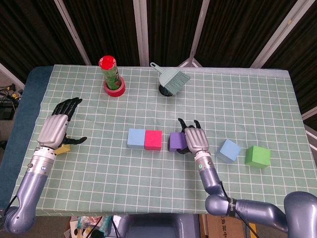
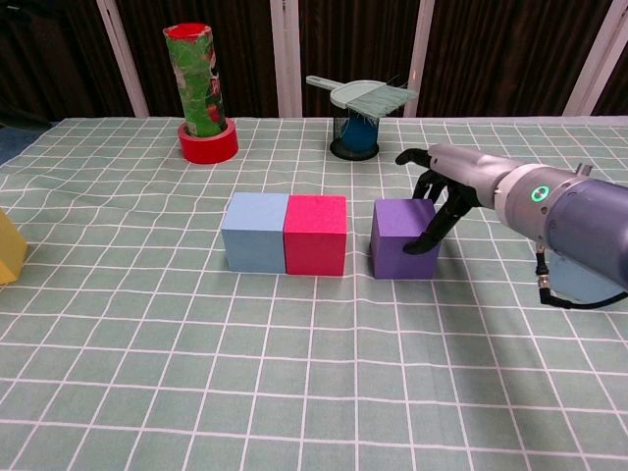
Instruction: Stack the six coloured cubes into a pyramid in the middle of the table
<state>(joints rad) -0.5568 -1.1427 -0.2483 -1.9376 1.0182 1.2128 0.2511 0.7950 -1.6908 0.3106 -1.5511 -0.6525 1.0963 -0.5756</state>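
**Head view: right hand on the purple cube, row of two waiting**

Head view shows the right hand (image 1: 194, 140) set against the purple cube (image 1: 176, 142), fingers curled over its far and right sides, and the chest view has the dark thumb tip lying across the cube's near face. Whether that is a real grip or only a press, I cannot tell; the cube sits flat on the table (image 1: 237, 94). Just left of it, a narrow gap apart, stand the pink cube (image 1: 153, 140) and a blue cube (image 1: 136, 138), touching each other in a row. A second blue cube (image 1: 229, 150) and the green cube (image 1: 257, 156) lie off to the right; in the chest view the forearm hides most of that blue one and green is out of frame. At far left the left hand (image 1: 55, 129) hovers with fingers spread, thumb out, holding nothing. The yellow cube (image 1: 62, 148) peeks from beneath it, mostly hidden, and is cut off at the chest view's edge. At the back: a can (image 1: 110, 73) in a red tape roll (image 1: 114, 89), and a brush (image 1: 173, 81) in a cup.
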